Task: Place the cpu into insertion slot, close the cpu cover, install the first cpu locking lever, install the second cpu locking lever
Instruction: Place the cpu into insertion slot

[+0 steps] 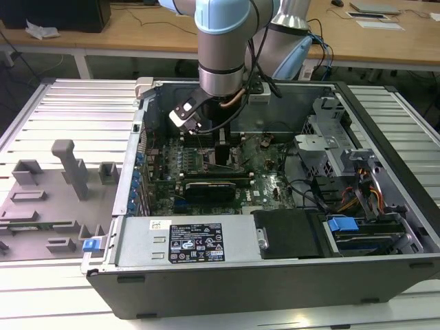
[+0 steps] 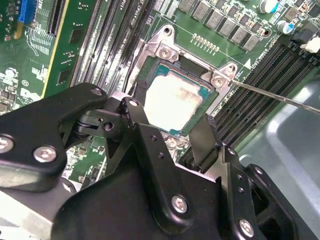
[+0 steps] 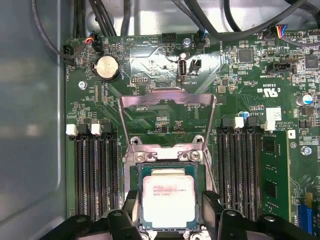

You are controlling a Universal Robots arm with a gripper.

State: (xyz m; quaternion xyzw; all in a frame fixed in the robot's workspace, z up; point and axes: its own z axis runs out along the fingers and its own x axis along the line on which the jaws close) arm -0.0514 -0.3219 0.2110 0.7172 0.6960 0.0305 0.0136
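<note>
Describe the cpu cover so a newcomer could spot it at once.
Inside the open computer case, find the green motherboard and the cpu between its two banks of black memory slots. The cpu cover is the thin silver frame flipped open beside the cpu, the only bare metal piece with board showing through its window.

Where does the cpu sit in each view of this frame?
Exterior view: too small to tell, under the gripper over the motherboard.
First wrist view: the cpu, between two banks of memory slots.
Second wrist view: the cpu, pale square beside those slots.
Shared landmark: the memory slots.
</note>
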